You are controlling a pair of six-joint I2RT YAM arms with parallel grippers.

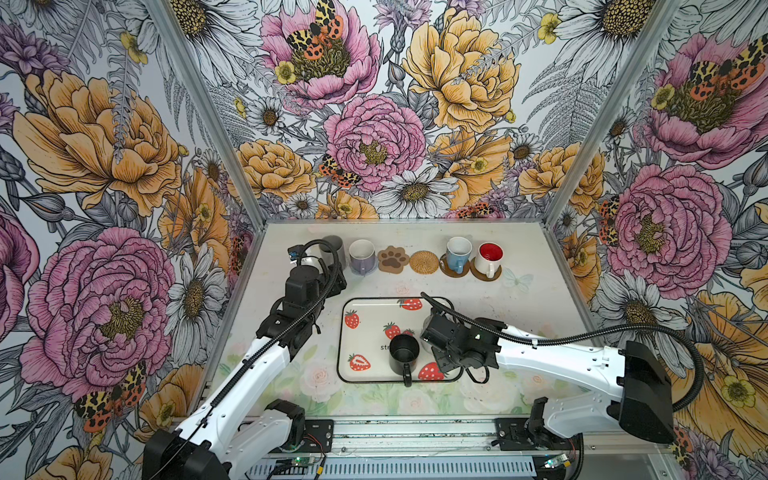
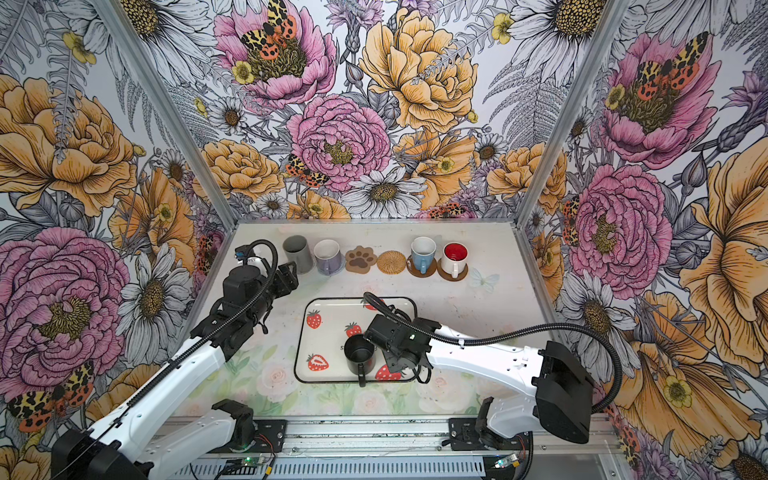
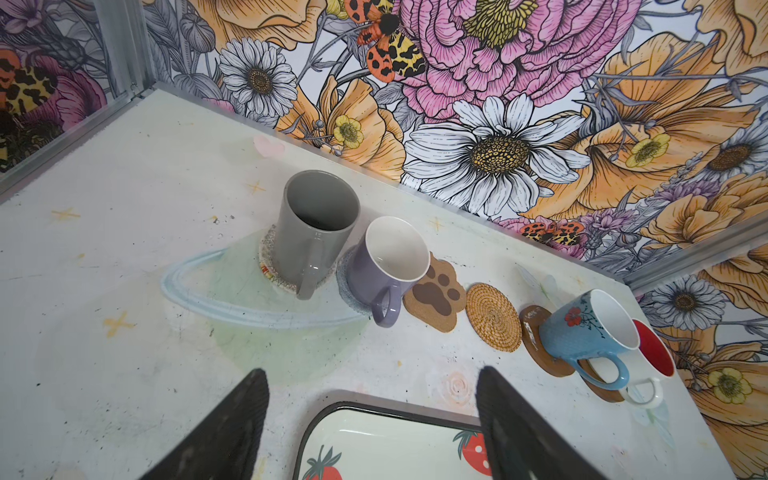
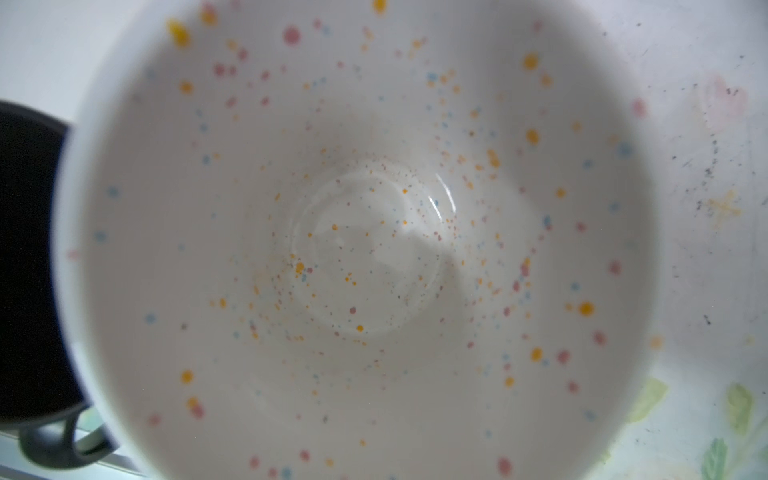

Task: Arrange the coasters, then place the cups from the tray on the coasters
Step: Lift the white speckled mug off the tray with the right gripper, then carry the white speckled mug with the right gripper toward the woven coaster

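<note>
At the back, a grey cup (image 1: 332,249) on a woven coaster (image 3: 270,266), a lavender cup (image 1: 362,257), an empty paw coaster (image 1: 392,258), an empty rattan coaster (image 1: 424,262), and a blue cup (image 1: 457,254) and red-lined white cup (image 1: 489,257) on dark brown coasters (image 3: 536,340) form a row. The strawberry tray (image 1: 361,332) holds a black cup (image 1: 403,353). My right gripper (image 1: 434,330) hangs directly over the white speckled cup (image 4: 374,249); its fingers are hidden. My left gripper (image 3: 372,374) is open and empty between tray and row.
Floral walls with metal posts close in the table at the back and both sides. The lavender cup stands on a grey mat (image 3: 347,286). The black cup's handle (image 4: 45,440) points toward the tray's front rim.
</note>
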